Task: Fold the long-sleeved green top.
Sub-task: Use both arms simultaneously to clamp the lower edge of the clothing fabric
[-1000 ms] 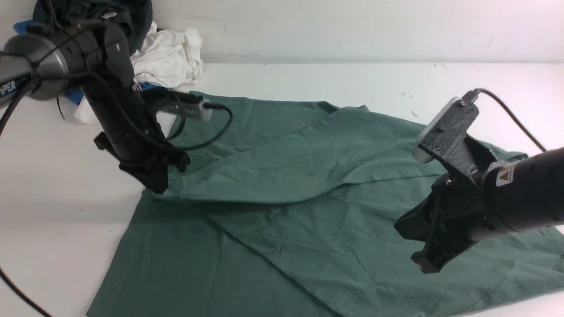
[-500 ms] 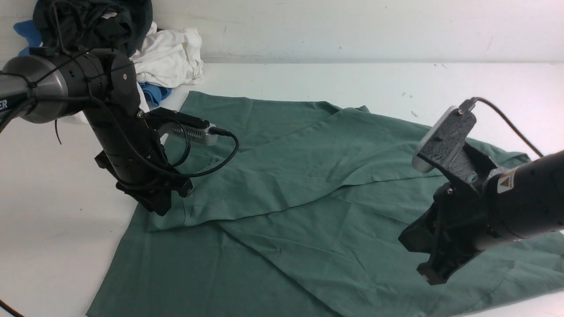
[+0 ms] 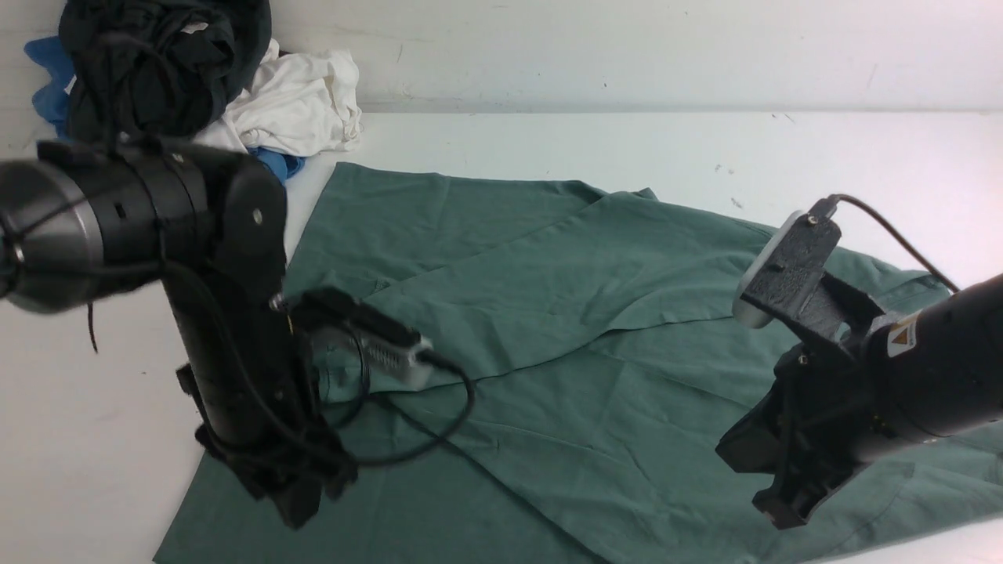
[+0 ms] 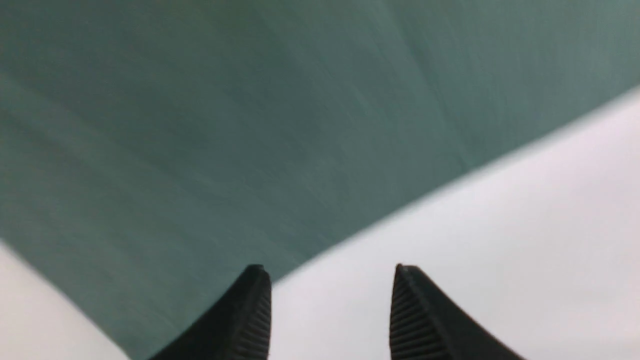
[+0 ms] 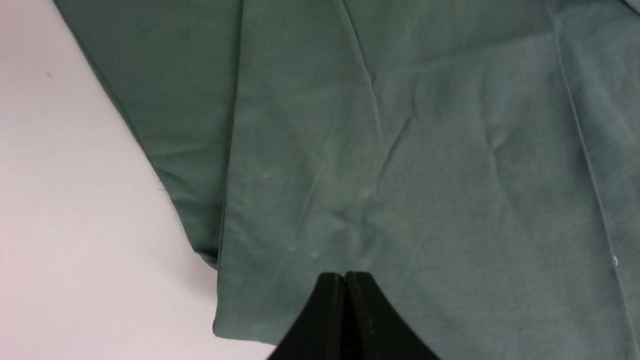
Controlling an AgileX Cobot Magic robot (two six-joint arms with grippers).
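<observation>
Left end effector (image 4: pixel 330 272), jaws apart and empty, hangs over the near-left edge of the green long-sleeved top (image 3: pixel 548 329); right end effector (image 5: pixel 345 275) hovers pinched together farther right.

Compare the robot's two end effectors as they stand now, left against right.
The black left end effector has its jaws apart; the black right end effector has them pressed together. The left points at the edge of the sage-green long-sleeved cotton top, where cloth meets the white table; the right points at cloth inside that edge. Shared: both are black, hang over the top's near side, and grip nothing.
</observation>
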